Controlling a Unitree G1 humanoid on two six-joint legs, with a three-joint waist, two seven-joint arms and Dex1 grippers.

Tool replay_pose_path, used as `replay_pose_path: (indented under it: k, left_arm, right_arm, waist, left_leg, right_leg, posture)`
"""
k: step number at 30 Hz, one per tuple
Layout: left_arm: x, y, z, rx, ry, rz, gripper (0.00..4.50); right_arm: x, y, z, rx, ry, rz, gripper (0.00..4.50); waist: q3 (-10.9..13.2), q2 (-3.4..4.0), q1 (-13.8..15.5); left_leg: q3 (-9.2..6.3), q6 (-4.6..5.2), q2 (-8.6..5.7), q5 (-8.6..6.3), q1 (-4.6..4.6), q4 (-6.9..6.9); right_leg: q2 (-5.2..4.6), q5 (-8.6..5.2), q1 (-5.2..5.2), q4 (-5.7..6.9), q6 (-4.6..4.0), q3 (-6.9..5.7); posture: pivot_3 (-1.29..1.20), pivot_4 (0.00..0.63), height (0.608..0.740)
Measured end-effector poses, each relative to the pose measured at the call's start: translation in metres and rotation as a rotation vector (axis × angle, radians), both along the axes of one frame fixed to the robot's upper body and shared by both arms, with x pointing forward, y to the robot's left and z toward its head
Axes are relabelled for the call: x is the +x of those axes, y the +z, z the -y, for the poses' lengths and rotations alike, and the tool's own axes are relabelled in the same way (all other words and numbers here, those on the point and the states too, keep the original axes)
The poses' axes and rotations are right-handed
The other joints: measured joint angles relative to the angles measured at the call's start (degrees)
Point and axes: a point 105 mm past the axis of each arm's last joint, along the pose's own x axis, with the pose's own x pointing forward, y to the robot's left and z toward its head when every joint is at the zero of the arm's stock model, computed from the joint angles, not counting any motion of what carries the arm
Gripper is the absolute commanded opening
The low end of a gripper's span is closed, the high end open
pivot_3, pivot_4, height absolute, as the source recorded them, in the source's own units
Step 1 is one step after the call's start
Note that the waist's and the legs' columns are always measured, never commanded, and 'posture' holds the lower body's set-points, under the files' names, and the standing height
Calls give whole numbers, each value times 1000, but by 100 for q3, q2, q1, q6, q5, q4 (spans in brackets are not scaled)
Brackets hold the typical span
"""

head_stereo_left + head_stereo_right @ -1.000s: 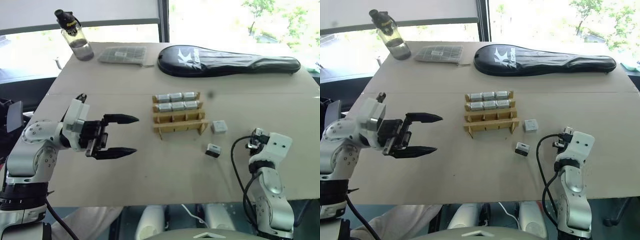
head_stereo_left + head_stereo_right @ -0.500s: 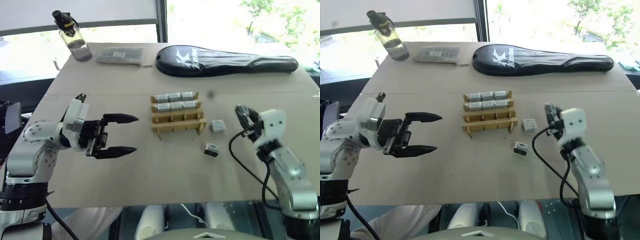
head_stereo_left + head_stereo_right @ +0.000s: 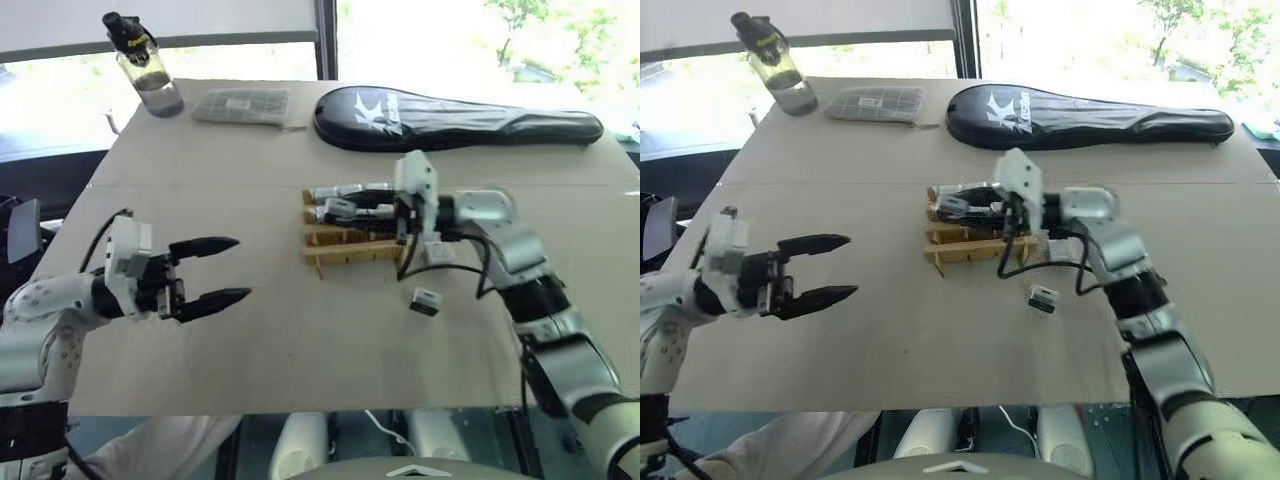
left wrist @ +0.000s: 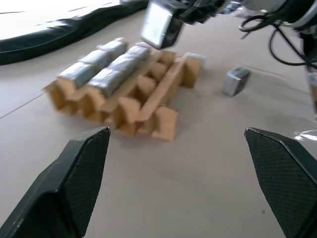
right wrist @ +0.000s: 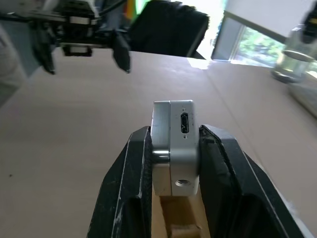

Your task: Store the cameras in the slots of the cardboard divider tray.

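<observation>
One camera (image 5: 174, 144) clamped in right fingers (image 5: 220, 168), above divider tray (image 3: 355, 247)

The table (image 3: 300, 340) is covered in flat tan cardboard, dull and smooth. The cardboard divider tray (image 4: 143, 94) is brown cardboard too, with rough cut edges. The cameras (image 4: 99, 62) in it look like silver-grey metal with a soft shine. The camera (image 5: 174, 146) held in the right gripper (image 5: 173, 163) has smooth, brushed-looking metal sides. Both grippers have black plastic fingers (image 4: 79, 173) with tiny bumpy pads. At twelve o'clock lies a long black case (image 3: 460, 118) of slightly shiny cloth. At eleven o'clock stands a clear, glossy bottle (image 3: 145, 75).
</observation>
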Motion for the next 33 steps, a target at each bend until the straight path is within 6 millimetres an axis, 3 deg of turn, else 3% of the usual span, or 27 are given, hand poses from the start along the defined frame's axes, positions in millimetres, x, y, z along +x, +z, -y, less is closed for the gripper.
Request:
replay_pose_path:
  k: [7, 19, 33]
  left_arm:
    - [-15, -3, -8, -26, 128, 14, 4500]
    - [-20, -2, -5, -29, 133, 26, 4500]
    - [-17, 5, -2, -38, 114, 53, 4500]
  right_arm:
    - [15, -22, -18, -80, 89, -16, 794]
    - [30, -36, -10, -170, 67, -39, 794]
    - [38, -45, -15, -171, -18, 41, 794]
  waist:
    - [1, 0, -13]
    - [2, 1, -169]
    - [3, 4, -188]
  left_leg:
    - [-10, -3, -10, 1, -8, 16]
    - [-15, -16, -7, 7, 3, 14]
    - [-17, -26, -7, 9, 8, -4]
  right_leg:
    - [-45, 1, 1, 7, 0, -18]
    - [-54, 0, 0, 32, -4, 1]
    - [-66, -4, -5, 32, -14, 4]
  posture:
    - [0, 150, 740]
    - [0, 150, 740]
    - [0, 150, 740]
